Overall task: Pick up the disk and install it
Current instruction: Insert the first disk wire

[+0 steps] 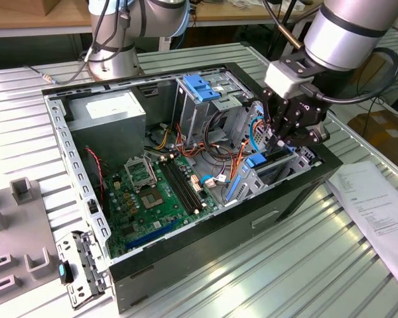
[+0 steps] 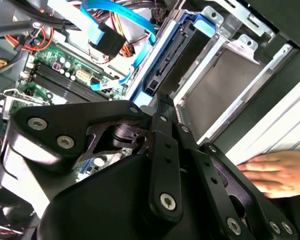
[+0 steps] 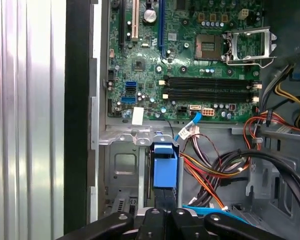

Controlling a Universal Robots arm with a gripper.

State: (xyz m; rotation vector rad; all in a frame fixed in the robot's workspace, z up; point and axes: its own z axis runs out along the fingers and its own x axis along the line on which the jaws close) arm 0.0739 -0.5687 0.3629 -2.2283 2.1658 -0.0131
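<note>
**A:** Arm status?

**B:** Gripper (image 1: 279, 141) is down inside the open PC case (image 1: 205, 246). It's at the corner on the exterior view's right, directly over the drive bay (image 2: 230, 85).

**A:** And the disk?

**B:** Disk (image 2: 167, 57) stands on edge in that bay, blue frame around it, metal bay walls on either side. In the first wrist view its blue end tab sits just ahead of the gripper, in line with it.

**A:** Grasping or released?

**B:** Not grasping. Gripper is at the disk's upper end, touching or just beside it, can't say which.

**A:** Fully seated?

**B:** Can't tell either.

**A:** What else is around?

**B:** Motherboard (image 1: 152, 199) lies flat on the case floor, next to the bay toward the exterior view's left. A blue data cable (image 2: 121, 11) with a black plug hangs over the board, near the disk.

A tall drive cage (image 1: 192, 112) with a blue tab stands behind the bay. A perforated bracket (image 1: 86, 271) with a blue knob lies on the table (image 1: 285, 278) off the case's corner at the exterior view's left, well apart from the arm. A paper sheet (image 1: 378, 212) lies on the table at the exterior view's right.

**A:** Anyone close?

**B:** A person's hand (image 2: 280, 172) rests flat on the ribbed table, just outside the case wall.
</note>
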